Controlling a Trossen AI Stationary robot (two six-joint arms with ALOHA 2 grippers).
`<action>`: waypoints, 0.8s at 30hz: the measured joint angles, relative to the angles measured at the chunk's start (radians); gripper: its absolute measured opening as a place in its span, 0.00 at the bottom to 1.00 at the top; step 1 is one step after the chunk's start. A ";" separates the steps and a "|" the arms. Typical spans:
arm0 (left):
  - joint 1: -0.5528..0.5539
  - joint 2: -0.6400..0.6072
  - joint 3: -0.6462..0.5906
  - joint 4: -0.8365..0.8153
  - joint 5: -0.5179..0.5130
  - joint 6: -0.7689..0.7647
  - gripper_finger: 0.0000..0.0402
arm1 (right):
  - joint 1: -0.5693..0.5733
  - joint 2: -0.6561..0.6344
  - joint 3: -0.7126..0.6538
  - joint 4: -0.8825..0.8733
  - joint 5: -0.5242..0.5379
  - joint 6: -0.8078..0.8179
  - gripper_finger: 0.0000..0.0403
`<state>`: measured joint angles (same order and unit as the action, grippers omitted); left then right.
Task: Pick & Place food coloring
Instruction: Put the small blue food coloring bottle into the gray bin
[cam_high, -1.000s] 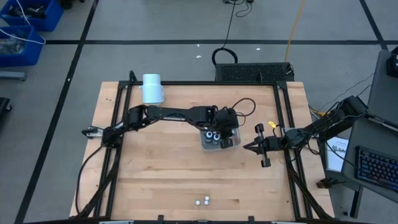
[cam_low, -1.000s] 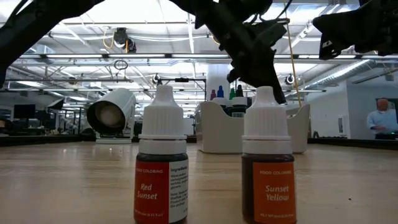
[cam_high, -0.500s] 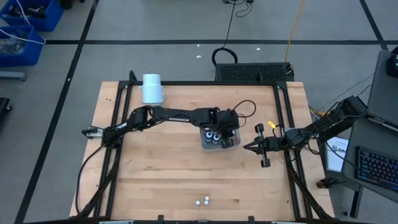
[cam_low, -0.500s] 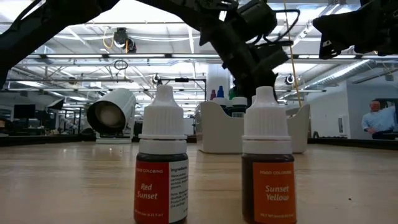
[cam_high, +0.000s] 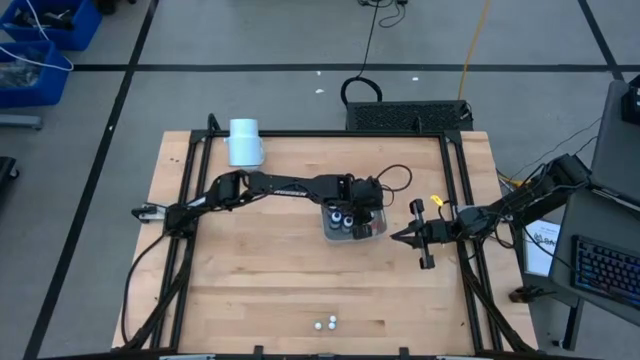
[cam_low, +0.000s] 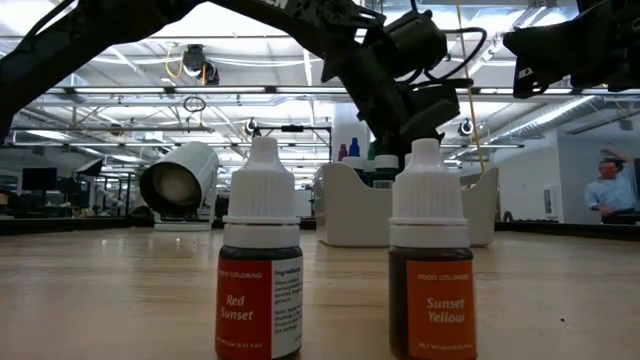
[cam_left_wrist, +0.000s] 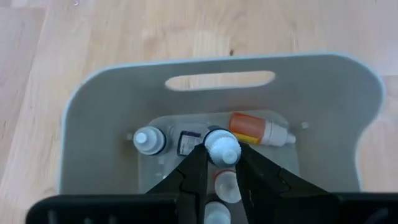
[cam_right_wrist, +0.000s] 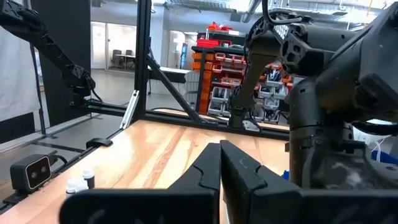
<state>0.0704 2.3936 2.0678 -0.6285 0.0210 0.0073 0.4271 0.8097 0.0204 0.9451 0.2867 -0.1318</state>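
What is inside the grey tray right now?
In the tray: an upright white-capped bottle, an orange bottle lying flat, and a bottle clamped by the left gripper. More caps show below it; the gripper covers the rest.

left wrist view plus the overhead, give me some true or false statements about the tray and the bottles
1. The left end effector is closed on a white-capped bottle inside the tray. True.
2. The orange-labelled bottle in the tray stands upright. False: it lies on its side.
3. Two small bottles stand on the table outside the tray, near the table's front edge. True.
4. The right end effector is wide open over the tray. False: it is shut and waits beside the tray, off to the right.
5. The pale cylinder sits inside the tray. False: it lies apart, near the table's far left corner.
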 joint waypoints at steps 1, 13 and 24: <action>-0.001 0.000 0.000 0.000 -0.004 0.004 0.19 | 0.000 0.000 0.000 -0.001 0.000 0.000 0.00; -0.007 0.000 0.000 0.031 0.005 0.016 0.24 | 0.000 0.000 0.000 0.000 0.000 0.000 0.00; -0.011 -0.011 0.044 0.014 0.036 0.018 0.42 | 0.000 0.000 0.000 0.000 0.000 -0.002 0.00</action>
<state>0.0594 2.3822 2.1121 -0.6141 0.0573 0.0257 0.4271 0.8097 0.0204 0.9447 0.2863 -0.1342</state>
